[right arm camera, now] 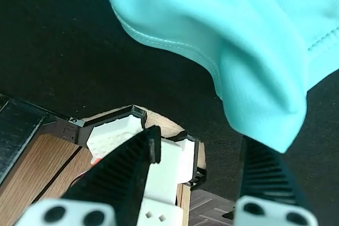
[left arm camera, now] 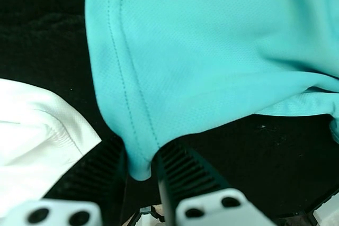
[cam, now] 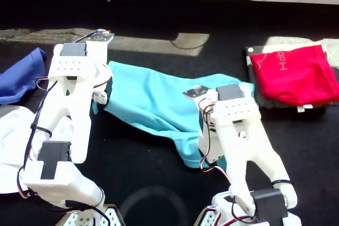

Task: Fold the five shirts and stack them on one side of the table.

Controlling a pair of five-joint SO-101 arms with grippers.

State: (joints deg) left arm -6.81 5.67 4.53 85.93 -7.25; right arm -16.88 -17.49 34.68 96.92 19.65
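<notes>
A turquoise shirt point(cam: 159, 101) lies spread and rumpled across the middle of the black table. My left gripper point(cam: 100, 101) is at its left edge, shut on a hemmed corner of the cloth point(left arm camera: 140, 162). My right gripper point(cam: 207, 149) hangs over the shirt's near right end, open. A loose fold of the turquoise shirt point(right arm camera: 254, 78) droops just beyond one finger point(right arm camera: 265, 175), with nothing between the jaws point(right arm camera: 198, 157). A red folded shirt point(cam: 296, 75) rests on a dark folded one point(cam: 288, 107) at the right side.
A blue shirt point(cam: 21, 75) lies crumpled at the far left. A white shirt point(cam: 13, 136) sits beneath the left arm and beside the left gripper point(left arm camera: 37, 130). The right arm's base point(right arm camera: 159, 157) and the wooden table edge point(right arm camera: 37, 168) are close behind the right gripper.
</notes>
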